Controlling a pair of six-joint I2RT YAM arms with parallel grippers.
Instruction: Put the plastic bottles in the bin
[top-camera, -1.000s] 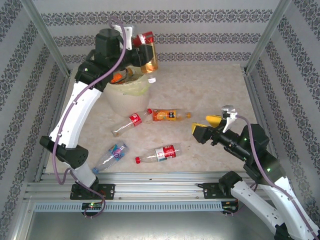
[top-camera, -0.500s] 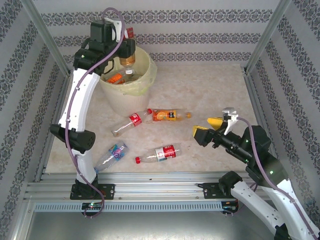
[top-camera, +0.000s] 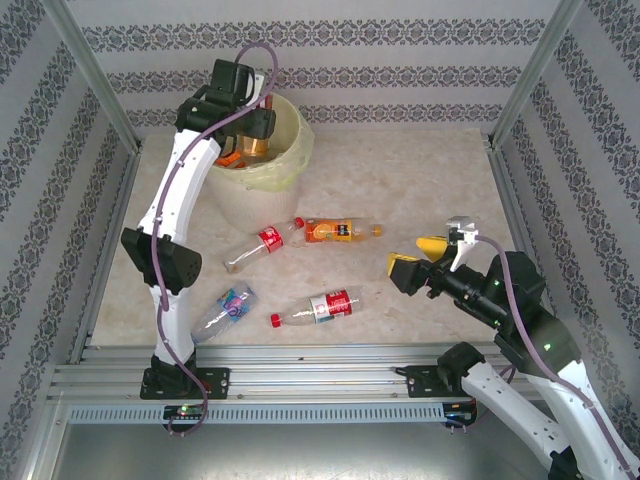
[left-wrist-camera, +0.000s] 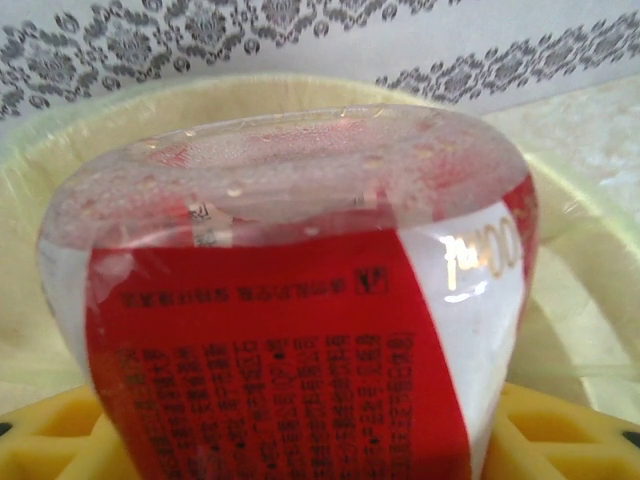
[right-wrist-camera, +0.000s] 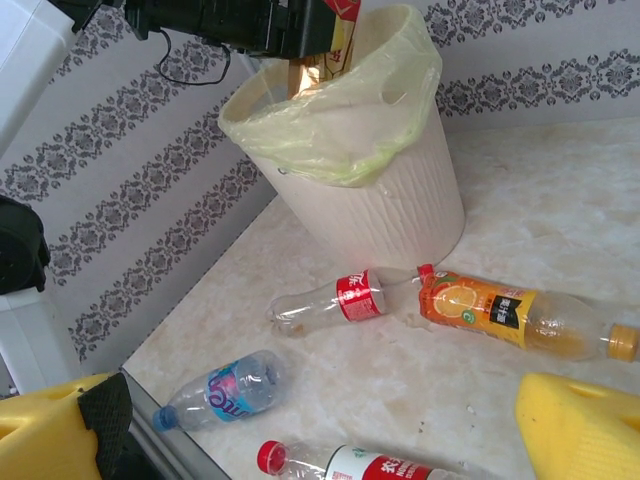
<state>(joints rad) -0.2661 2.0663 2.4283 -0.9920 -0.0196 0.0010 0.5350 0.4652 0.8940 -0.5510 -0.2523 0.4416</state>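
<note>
Your left pincer hangs over the mouth of the bin, closed on a held bottle with a red label. In the left wrist view the bottle sits between the yellow fingers, with the bin's bag-lined rim curving behind it. From above, the bottle's amber lower part hangs straight beneath the pincer, inside the rim. An orange-marked bottle already lies in the bin, just to the pincer's left. Nothing stands between the held bottle and the opening; the pale yellow bag is folded over the rim all round. Your right pincer stands wide open and grips nothing, high over the bench and well apart from the bin. Four bottles lie flat on the bench between it and the bin. Nearest ahead of the right pincer is the orange-label bottle. The near red-label bottle, its red cap turned away from the pincer, lies beside it toward the front rail. Beyond the orange-label bottle, touching it end to end, the far red-label bottle lies close to the foot of the bin. Farthest from the right pincer, the blue-label bottle rests by the left arm's lower link, close to the front rail.
</note>
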